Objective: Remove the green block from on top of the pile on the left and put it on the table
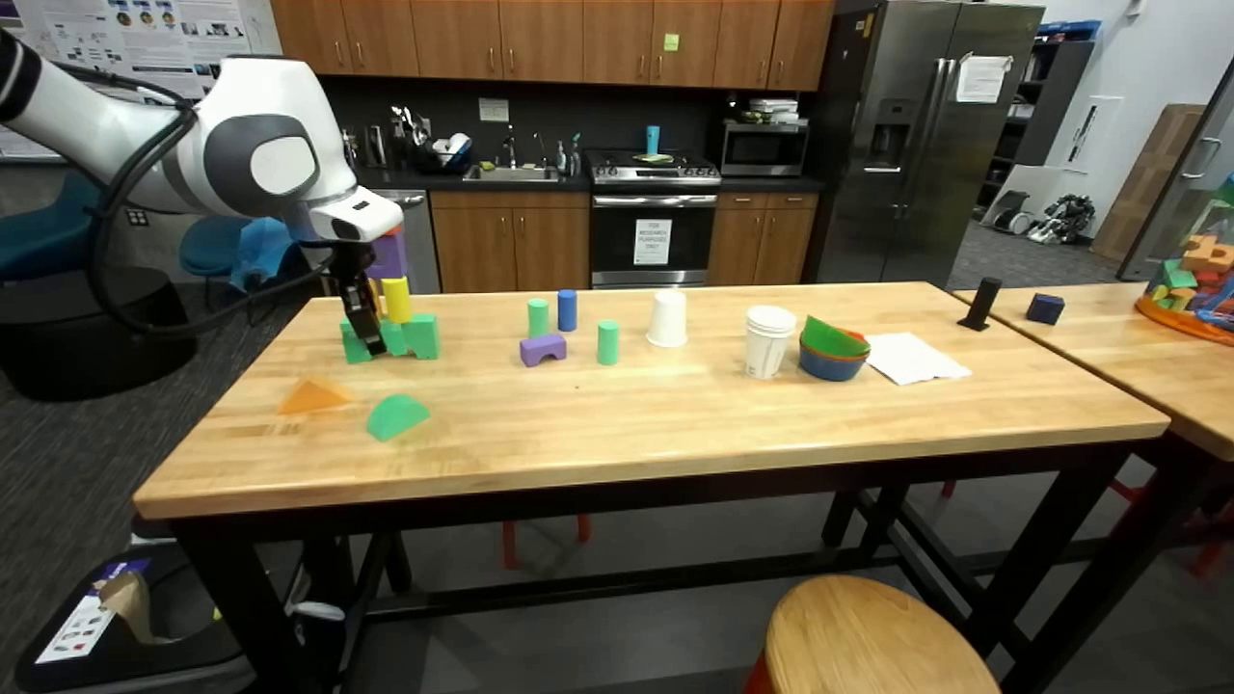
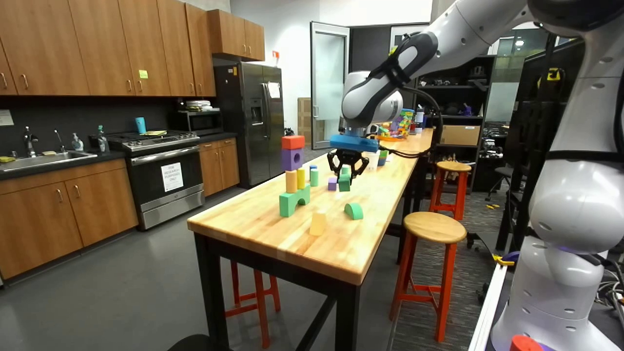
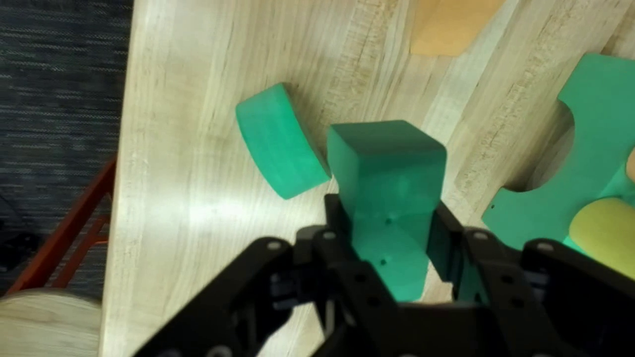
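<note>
A long light-wood table (image 1: 694, 414) on dark legs bears the blocks (material unclear). Over it, from 2 o'clock in an exterior view, stretches a white-and-grey robot arm (image 2: 458, 41). There, at 9 o'clock from the black two-fingered gripper (image 3: 389, 225), stands the pile (image 2: 291, 178): green arch block (image 2: 294, 200) below, purple holed block (image 2: 291, 161) and red rectangular block (image 2: 293, 142) on top, yellow cylinder (image 2: 301, 179) and orange cylinder (image 2: 291, 183) between. The gripper is clamped on a green box-shaped block (image 3: 397, 173), apart from the pile; whether that block touches the table I cannot tell. In the wrist view a green half-round block (image 3: 283, 141) lies at its 10 o'clock, an orange triangular block (image 3: 449, 27) at 1.
</note>
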You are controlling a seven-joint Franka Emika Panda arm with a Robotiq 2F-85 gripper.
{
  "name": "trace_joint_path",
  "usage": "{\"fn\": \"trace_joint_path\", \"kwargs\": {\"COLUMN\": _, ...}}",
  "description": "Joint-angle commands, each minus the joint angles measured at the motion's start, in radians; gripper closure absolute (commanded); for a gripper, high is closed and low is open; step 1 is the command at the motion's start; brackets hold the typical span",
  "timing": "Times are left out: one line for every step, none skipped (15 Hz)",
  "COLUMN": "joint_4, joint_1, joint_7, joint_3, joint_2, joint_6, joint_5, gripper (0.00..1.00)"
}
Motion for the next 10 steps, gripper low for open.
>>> {"fn": "trace_joint_path", "kwargs": {"joint_4": -0.005, "joint_1": -0.025, "joint_7": 0.029, "joint_3": -0.018, "joint_2": 0.030, "joint_6": 0.053, "joint_5": 0.013, "gripper": 0.84}}
{"fn": "trace_joint_path", "kwargs": {"joint_4": -0.004, "joint_1": -0.030, "joint_7": 0.042, "joint_3": -0.023, "joint_2": 0.040, "joint_6": 0.066, "joint_5": 0.008, "gripper": 0.84}}
{"fn": "trace_joint_path", "kwargs": {"joint_4": -0.001, "joint_1": -0.034, "joint_7": 0.062, "joint_3": -0.027, "joint_2": 0.051, "joint_6": 0.075, "joint_5": -0.002, "gripper": 0.84}}
{"fn": "trace_joint_path", "kwargs": {"joint_4": 0.002, "joint_1": -0.036, "joint_7": 0.077, "joint_3": -0.031, "joint_2": 0.063, "joint_6": 0.087, "joint_5": 0.001, "gripper": 0.84}}
{"fn": "trace_joint_path", "kwargs": {"joint_4": 0.003, "joint_1": -0.036, "joint_7": 0.092, "joint_3": -0.034, "joint_2": 0.073, "joint_6": 0.098, "joint_5": 0.004, "gripper": 0.84}}
{"fn": "trace_joint_path", "kwargs": {"joint_4": 0.006, "joint_1": -0.035, "joint_7": 0.111, "joint_3": -0.037, "joint_2": 0.083, "joint_6": 0.111, "joint_5": 0.007, "gripper": 0.84}}
{"fn": "trace_joint_path", "kwargs": {"joint_4": 0.008, "joint_1": -0.031, "joint_7": 0.132, "joint_3": -0.039, "joint_2": 0.093, "joint_6": 0.121, "joint_5": 0.021, "gripper": 0.84}}
{"fn": "trace_joint_path", "kwargs": {"joint_4": 0.011, "joint_1": -0.027, "joint_7": 0.153, "joint_3": -0.039, "joint_2": 0.104, "joint_6": 0.133, "joint_5": 0.044, "gripper": 0.84}}
{"fn": "trace_joint_path", "kwargs": {"joint_4": 0.011, "joint_1": -0.022, "joint_7": 0.178, "joint_3": -0.037, "joint_2": 0.112, "joint_6": 0.149, "joint_5": 0.054, "gripper": 0.84}}
{"fn": "trace_joint_path", "kwargs": {"joint_4": 0.010, "joint_1": -0.018, "joint_7": 0.208, "joint_3": -0.036, "joint_2": 0.121, "joint_6": 0.174, "joint_5": 0.061, "gripper": 0.84}}
